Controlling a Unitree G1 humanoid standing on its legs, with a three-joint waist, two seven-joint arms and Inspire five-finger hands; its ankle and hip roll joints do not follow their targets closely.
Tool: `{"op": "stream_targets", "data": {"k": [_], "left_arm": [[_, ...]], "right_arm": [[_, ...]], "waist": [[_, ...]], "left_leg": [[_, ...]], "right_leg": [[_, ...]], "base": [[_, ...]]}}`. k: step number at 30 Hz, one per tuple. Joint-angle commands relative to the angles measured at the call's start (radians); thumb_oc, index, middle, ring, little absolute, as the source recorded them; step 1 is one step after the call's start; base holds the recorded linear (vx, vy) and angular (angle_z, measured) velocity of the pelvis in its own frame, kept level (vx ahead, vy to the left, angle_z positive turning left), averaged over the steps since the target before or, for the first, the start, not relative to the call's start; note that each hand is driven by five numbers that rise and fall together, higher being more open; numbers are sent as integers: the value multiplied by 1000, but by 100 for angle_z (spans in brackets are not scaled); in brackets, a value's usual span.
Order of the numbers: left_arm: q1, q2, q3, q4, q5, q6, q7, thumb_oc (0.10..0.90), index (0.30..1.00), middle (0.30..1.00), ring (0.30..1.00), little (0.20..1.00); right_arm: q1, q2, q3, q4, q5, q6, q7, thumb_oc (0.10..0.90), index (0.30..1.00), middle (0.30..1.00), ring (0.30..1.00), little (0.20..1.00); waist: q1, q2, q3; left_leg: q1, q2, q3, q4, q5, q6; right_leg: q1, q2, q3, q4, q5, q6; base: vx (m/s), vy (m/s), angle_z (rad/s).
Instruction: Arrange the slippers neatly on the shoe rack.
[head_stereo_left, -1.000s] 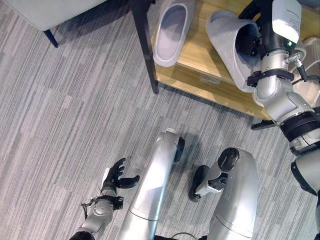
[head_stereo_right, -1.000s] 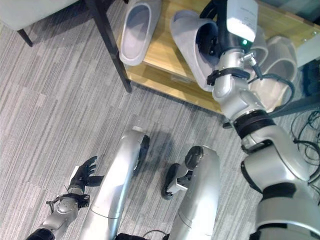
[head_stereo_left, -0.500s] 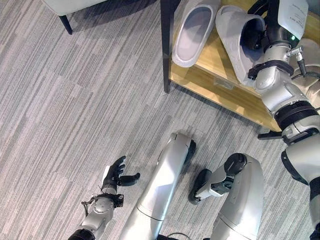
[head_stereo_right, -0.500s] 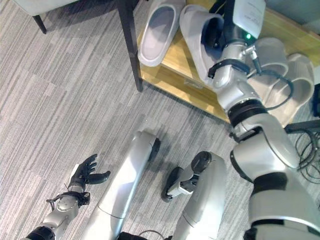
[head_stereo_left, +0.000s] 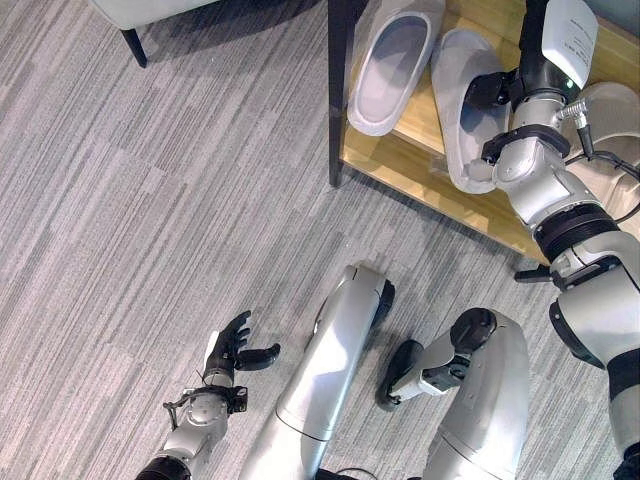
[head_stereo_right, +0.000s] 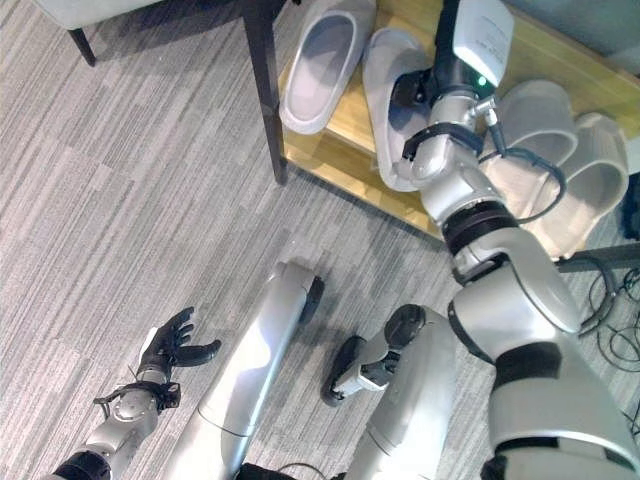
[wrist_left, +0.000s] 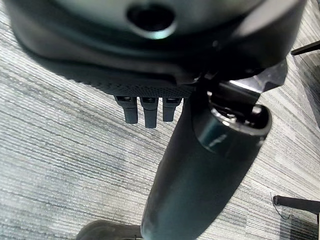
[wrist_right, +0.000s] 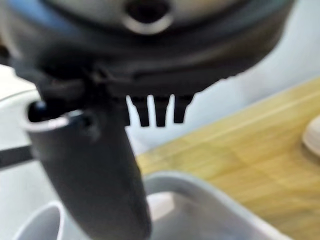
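**Slipper going down beside its mate on the rack**

Placement step, near its end. Right hand sits at the strap of the second grey slipper, which lies on the wooden shoe rack just beside the first grey slipper, both pointing roughly the same way. Heel end overhangs the rack's front edge a little. Right wrist view shows the fingers straight, thumb extended over the slipper's rim; whether anything is pinched I cannot tell, so the grip reads as let go or nearly so.

Left hand hangs low over the carpet, fingers spread, holding nothing.

Next move, by my judgement: draw the right hand clear without dragging the slipper, perhaps nudging it further onto the shelf.

Count: two grey slippers; two pale slippers further right on the rack. Four in all, one rack.
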Motion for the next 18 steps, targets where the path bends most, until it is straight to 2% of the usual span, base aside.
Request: {"op": "stream_targets", "data": {"k": [1,10,18], "left_arm": [[40,31,-60,-77,-10,-61,19,800,900,900,900,900],[84,41,-15,-104,-2,-46,2,800,900,900,900,900],[81,45,-12,-111,-4,-45,-10,800,900,900,900,900]], "right_arm": [[-141,-112,50,-153,23,-79,-38,800,900,900,900,900],[-35,-211,7,-369,68,-109,31,800,900,900,900,900],[-17,-218,15,-353,91,-120,71,800,900,900,900,900]], "waist": [[25,19,-32],[-22,-16,-32],[-35,-27,-32]], "left_leg": [[60,33,-46,57,-291,-3],[60,56,-16,70,-309,-1],[60,62,-5,67,-312,2]], "right_leg": [[-23,15,23,34,32,-91],[-57,39,50,50,31,-79],[-71,47,62,52,32,-73]], "base": [[0,49,-7],[11,26,-12],[8,18,-7]]}}
